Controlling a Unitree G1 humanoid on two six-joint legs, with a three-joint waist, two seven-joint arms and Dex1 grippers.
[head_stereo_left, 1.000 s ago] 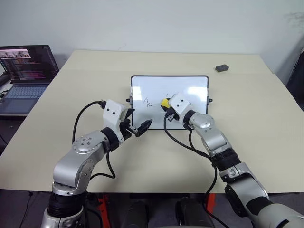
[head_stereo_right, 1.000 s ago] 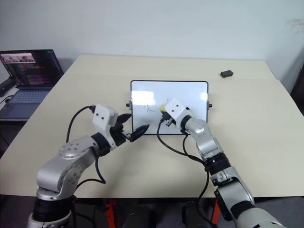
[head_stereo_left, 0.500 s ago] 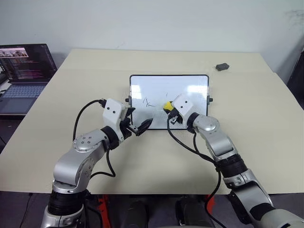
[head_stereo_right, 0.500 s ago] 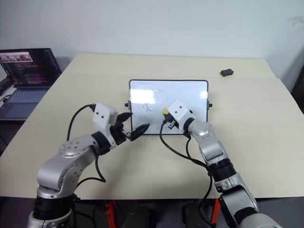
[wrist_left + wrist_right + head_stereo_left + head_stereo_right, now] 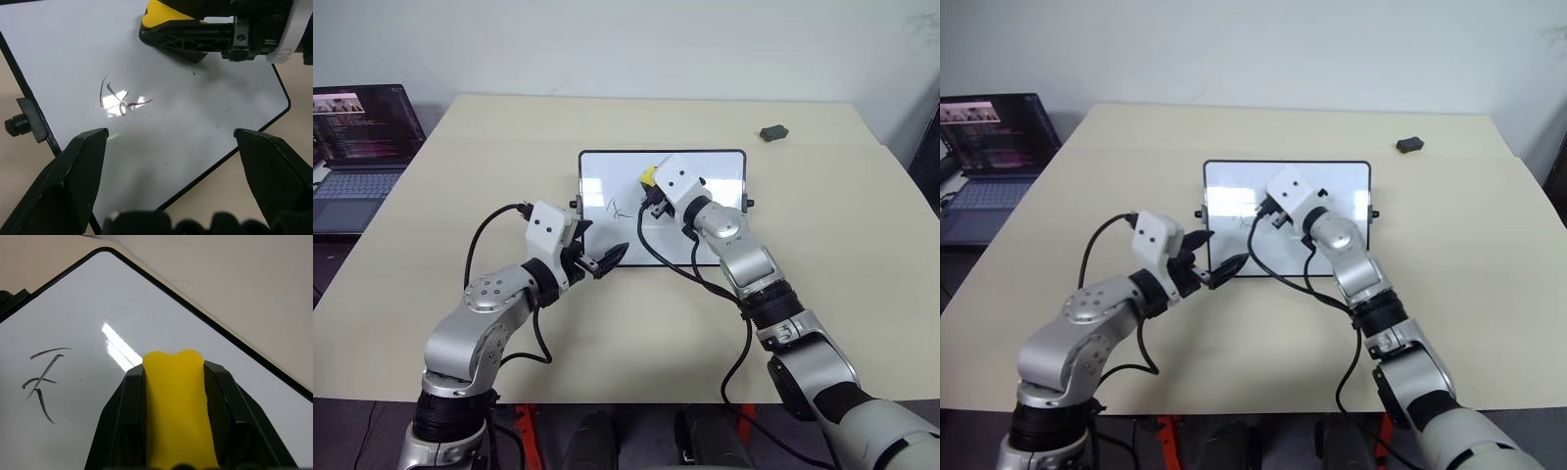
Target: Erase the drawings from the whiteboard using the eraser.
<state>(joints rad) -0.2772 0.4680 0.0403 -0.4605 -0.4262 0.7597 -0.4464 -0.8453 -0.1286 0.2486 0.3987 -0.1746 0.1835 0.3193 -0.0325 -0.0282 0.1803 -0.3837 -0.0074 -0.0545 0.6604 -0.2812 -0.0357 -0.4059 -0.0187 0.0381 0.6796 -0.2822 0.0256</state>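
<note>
A: What was the right hand (image 5: 651, 191) doing at that point?

B: It was clamped tight on the yellow eraser (image 5: 177, 406), one black finger along each side, held over the upper middle of the whiteboard (image 5: 724, 166). The left hand (image 5: 599, 259) hovered at the board's near left corner with its fingers spread wide and nothing between them.

A: So what could have gone wrong?

B: One scribble (image 5: 120, 98) remained on the left half, well to the side of the eraser. If the right hand swept across while riding too high, the pad would likely skim over the ink and leave it. If it pressed hard, the board could slide on the counter (image 5: 460, 176), since the left hand was not gripping the frame. The eraser also looked squeezed between the fingers, so a sideways drag might twist it out of the grip.

A: And the board itself?

B: Glossy white with a thin black frame, rounded corners and small side knobs, lying flat in the middle of the counter. Glare streaked its surface. The mark was a few thin dark strokes crossing, like a handwritten character.
</note>
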